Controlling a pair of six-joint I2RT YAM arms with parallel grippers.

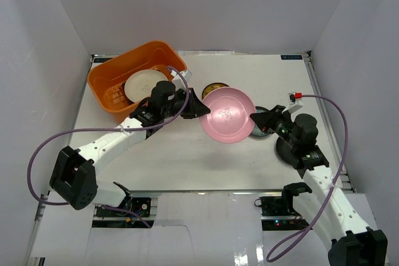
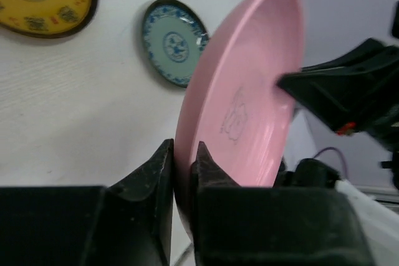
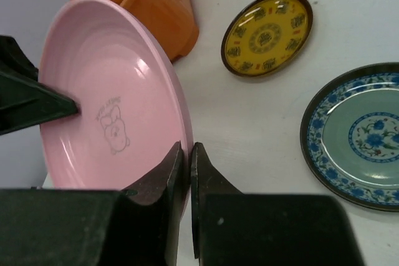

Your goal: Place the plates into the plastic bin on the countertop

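White countertop, left end effector, right end effector, both clamping pink plate

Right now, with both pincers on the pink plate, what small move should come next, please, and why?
Probably open the right pincer: the left pincer also clamps the pink plate, and the plastic bin sits nearer the left arm.

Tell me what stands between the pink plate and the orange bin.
No loose dish. Only the left gripper, clamped on the pink plate, sits between it and the orange bin; the gold-patterned plate lies farther back.
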